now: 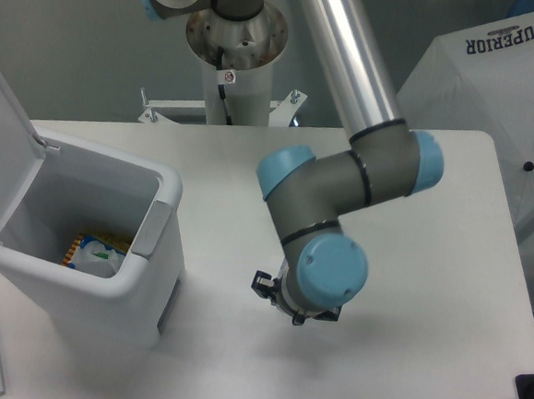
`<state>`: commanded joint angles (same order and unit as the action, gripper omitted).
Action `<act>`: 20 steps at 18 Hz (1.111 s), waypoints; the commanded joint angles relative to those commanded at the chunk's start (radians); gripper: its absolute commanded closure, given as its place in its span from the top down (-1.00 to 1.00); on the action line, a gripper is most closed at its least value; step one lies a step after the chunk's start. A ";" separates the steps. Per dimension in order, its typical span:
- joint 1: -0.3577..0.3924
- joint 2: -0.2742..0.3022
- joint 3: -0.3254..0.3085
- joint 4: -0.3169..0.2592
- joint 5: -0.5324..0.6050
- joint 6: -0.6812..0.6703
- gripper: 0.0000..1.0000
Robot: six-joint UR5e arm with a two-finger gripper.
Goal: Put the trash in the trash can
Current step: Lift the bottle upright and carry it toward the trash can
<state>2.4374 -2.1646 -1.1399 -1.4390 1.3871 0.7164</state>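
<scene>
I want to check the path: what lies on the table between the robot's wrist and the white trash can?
In the camera view, only bare white table lies between the wrist and the trash can. The gripper itself is hidden.

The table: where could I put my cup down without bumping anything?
Bare patches: the table's right side beyond the arm, the front edge below it, and the far strip behind the bin. It is tightest between bin and arm.

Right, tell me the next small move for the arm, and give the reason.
Probably lift the wrist a little so the camera can see beneath it. The pincer is hidden under the arm, so whether it holds anything cannot be told, and no bottle or wrapper shows on the table. The bin stands open to the left with a colourful packet inside.
</scene>
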 joint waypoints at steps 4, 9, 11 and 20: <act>0.017 0.043 0.008 0.147 -0.186 -0.034 -1.00; 0.015 0.066 0.008 0.383 -0.279 -0.161 -1.00; 0.015 0.081 0.009 0.463 -0.324 -0.186 -1.00; 0.014 0.219 0.032 0.520 -0.568 -0.190 -1.00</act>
<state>2.4513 -1.9452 -1.1076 -0.9189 0.8194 0.5262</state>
